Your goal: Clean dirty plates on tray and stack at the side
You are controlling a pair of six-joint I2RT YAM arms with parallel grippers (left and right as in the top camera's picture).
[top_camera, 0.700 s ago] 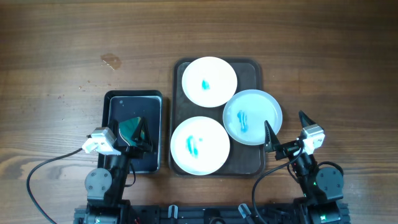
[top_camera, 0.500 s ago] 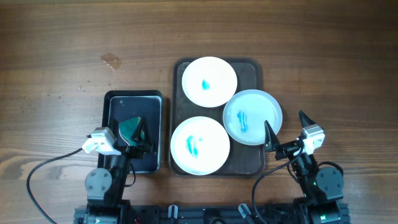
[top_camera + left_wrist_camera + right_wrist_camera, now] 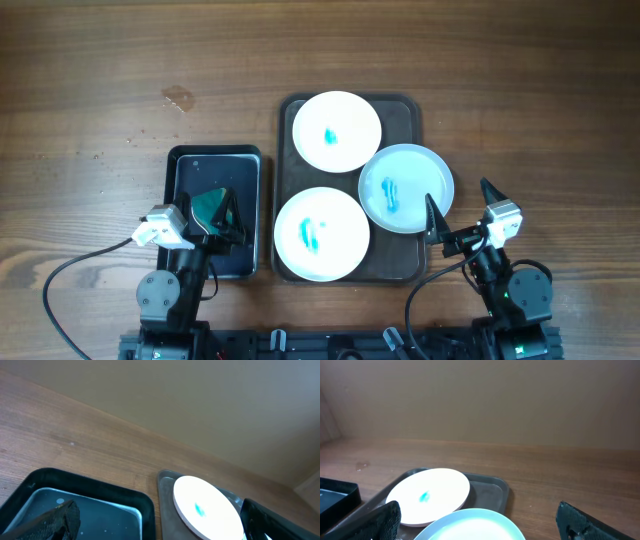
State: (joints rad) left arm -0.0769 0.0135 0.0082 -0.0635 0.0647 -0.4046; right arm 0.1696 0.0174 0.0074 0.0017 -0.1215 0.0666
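Three round white plates (image 3: 336, 131) lie on the large dark brown rectangular tray (image 3: 395, 258) at the middle of the wooden table (image 3: 520, 80). Each carries a blue smear at its centre, so none looks wiped yet. One sits far, one near, and the right plate (image 3: 405, 188) overhangs the tray's right rim, likely for want of room. The left gripper (image 3: 157, 510) hangs over the small black rectangular water tray (image 3: 215, 150) by the green sponge (image 3: 208, 205), jaws wide, probably placed to take it. The right gripper (image 3: 457, 200), jaws also wide and empty, sits just right of the overhanging plate.
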